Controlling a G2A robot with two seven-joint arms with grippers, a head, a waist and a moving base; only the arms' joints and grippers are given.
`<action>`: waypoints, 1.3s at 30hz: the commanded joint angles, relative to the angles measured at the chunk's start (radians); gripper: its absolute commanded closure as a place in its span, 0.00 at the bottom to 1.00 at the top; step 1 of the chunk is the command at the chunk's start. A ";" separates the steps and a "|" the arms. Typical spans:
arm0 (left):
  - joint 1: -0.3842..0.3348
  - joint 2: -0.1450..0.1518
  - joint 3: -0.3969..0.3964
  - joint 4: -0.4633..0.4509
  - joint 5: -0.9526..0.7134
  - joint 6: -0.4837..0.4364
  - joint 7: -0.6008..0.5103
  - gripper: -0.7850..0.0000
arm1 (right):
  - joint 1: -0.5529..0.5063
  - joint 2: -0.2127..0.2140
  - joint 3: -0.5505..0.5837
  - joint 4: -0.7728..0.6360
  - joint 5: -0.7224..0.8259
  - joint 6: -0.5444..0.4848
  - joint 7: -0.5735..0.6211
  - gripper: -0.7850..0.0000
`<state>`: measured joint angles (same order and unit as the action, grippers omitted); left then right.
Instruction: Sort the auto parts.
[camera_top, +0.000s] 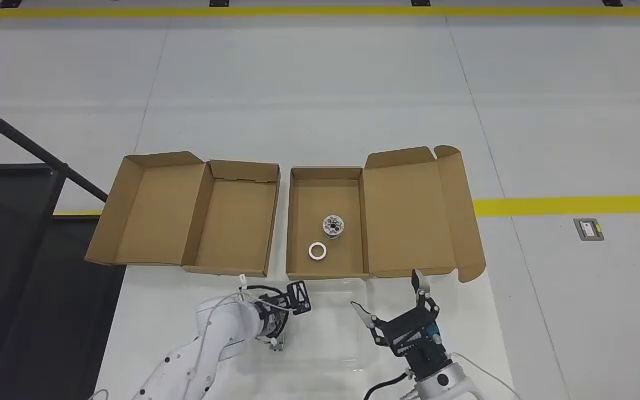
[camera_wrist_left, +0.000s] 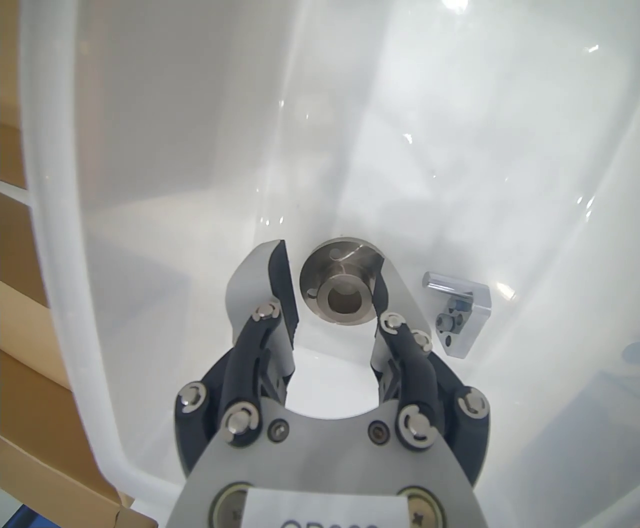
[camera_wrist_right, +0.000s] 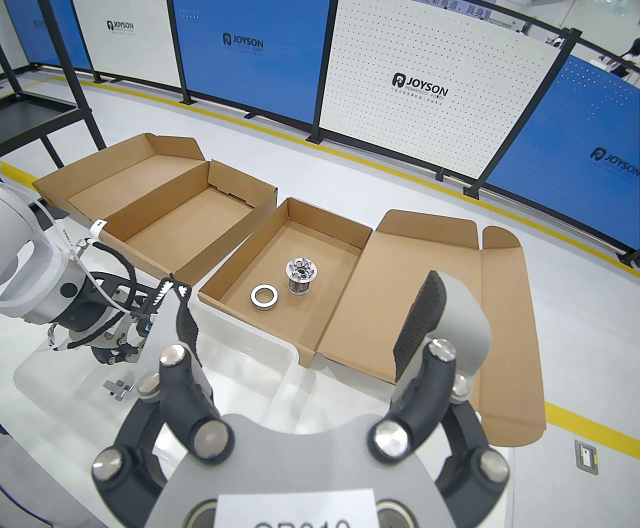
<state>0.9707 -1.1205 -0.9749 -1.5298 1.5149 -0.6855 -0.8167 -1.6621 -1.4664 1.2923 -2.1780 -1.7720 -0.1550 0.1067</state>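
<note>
A flanged metal bushing (camera_wrist_left: 340, 292) rests on the floor of a clear plastic bin (camera_wrist_left: 47, 240). My left gripper (camera_wrist_left: 332, 295) is down inside the bin, its pads (camera_wrist_left: 282, 290) closing on both sides of the flange. A small silver bracket block (camera_wrist_left: 460, 315) lies just beside it, untouched. In the top view the left gripper (camera_top: 278, 338) is at the bin's left end. My right gripper (camera_top: 388, 295) hangs open and empty above the bin's right end, near the right box's front corner.
Two open cardboard boxes stand behind the bin. The left box (camera_top: 235, 215) holds nothing. The right box (camera_top: 300, 215) holds a metal ring (camera_top: 317, 250) and a ribbed hub (camera_top: 333, 224). Its lid flap (camera_top: 420, 210) lies flat to the right.
</note>
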 joint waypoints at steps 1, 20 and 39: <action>-0.004 -0.002 0.002 0.008 -0.005 -0.001 -0.002 0.53 | 0.000 0.000 0.000 0.000 0.000 0.000 0.000 0.00; 0.001 0.007 -0.058 -0.039 -0.087 -0.045 -0.035 1.00 | 0.000 0.000 0.000 0.000 0.000 0.000 0.000 0.00; 0.056 0.066 -0.386 -0.340 -0.353 -0.070 -0.070 1.00 | 0.000 0.000 0.000 0.000 0.000 0.000 0.000 0.00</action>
<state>1.0360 -1.0547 -1.3511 -1.8791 1.1665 -0.7669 -0.8981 -1.6621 -1.4664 1.2923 -2.1780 -1.7720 -0.1550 0.1067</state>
